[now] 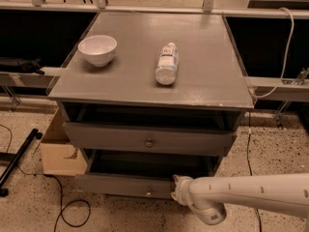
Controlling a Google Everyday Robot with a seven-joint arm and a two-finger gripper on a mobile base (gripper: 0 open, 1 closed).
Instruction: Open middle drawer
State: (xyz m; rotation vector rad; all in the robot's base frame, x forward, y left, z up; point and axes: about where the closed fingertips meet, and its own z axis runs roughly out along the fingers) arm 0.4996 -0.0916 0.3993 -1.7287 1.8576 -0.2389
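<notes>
My tool (176,185) is low at the front of the cabinet (232,122), at the middle drawer (116,184) just right of its round knob (148,193). My white arm (251,193) reaches in from the cabinet's right, and I cannot tell how the tool is set. That drawer stands partly out beneath the wider top drawer (198,142), and on the cabinet's surface (207,81) sit a white bowl (97,49) and a plastic bottle (167,65) on its side.

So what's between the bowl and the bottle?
Nothing: bare cabinet top between bowl and bottle, seen in the camera view. The gripper is low, by the middle drawer.
</notes>
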